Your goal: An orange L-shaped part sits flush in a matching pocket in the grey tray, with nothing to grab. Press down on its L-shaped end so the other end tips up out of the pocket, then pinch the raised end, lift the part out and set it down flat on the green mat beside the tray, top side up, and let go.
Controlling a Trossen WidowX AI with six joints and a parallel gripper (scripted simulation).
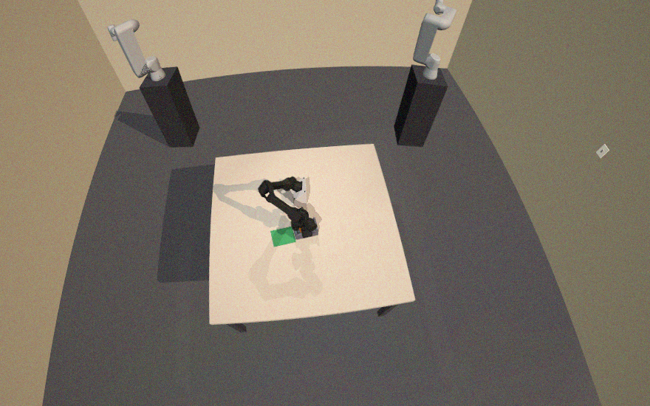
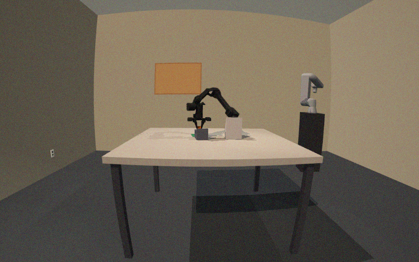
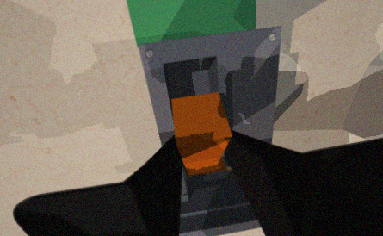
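The orange part (image 3: pixel 199 116) (image 2: pixel 199 127) stands tipped up, one end raised above the rim of the grey tray (image 3: pixel 158 95) (image 2: pixel 201 134). Dark pocket shows on the mat side of the part and below it in the wrist view. My gripper (image 3: pixel 199 137) (image 2: pixel 199 128) is shut on the raised end, one black finger against each side. The part's lower end is hidden, so I cannot tell if it touches the pocket floor. The green mat (image 1: pixel 283 237) (image 3: pixel 188 17) lies flat against the tray's short side, with nothing on it.
The arm's white base block (image 2: pixel 233 128) stands on the table (image 1: pixel 348 262), to the right of the tray in the exterior view. Small screws (image 3: pixel 149 53) mark the tray's corners. Two grey-white arms stand on dark pedestals (image 1: pixel 168 108) (image 1: pixel 421 105) behind the table.
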